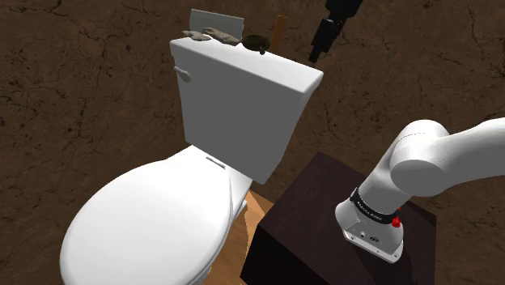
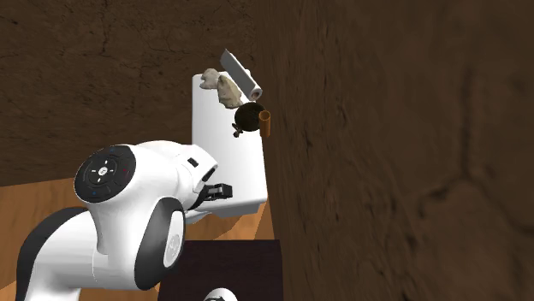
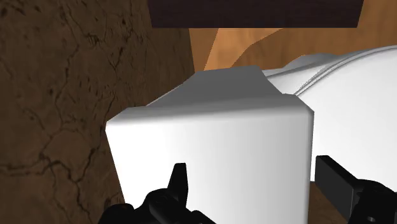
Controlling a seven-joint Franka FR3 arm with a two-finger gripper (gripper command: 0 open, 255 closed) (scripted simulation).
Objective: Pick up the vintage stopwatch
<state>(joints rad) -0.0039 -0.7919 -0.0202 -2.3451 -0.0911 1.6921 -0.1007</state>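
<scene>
Hovering off the end of the toilet tank (image 1: 243, 121), our gripper (image 1: 316, 50) hangs spread wide and empty. The dark stopwatch (image 1: 257, 40) lies on the tank lid (image 1: 243, 69) beside a brown cylinder (image 1: 277, 31). We judge ourselves mid-approach; next we centre above it and descend.

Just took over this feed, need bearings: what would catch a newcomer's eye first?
A big white toilet takes up the shoulder view's left. On its tank, against the brown wall, sits the dark round stopwatch beside a brown cylinder. The black gripper hangs off the tank's right end there, fingers open.
</scene>
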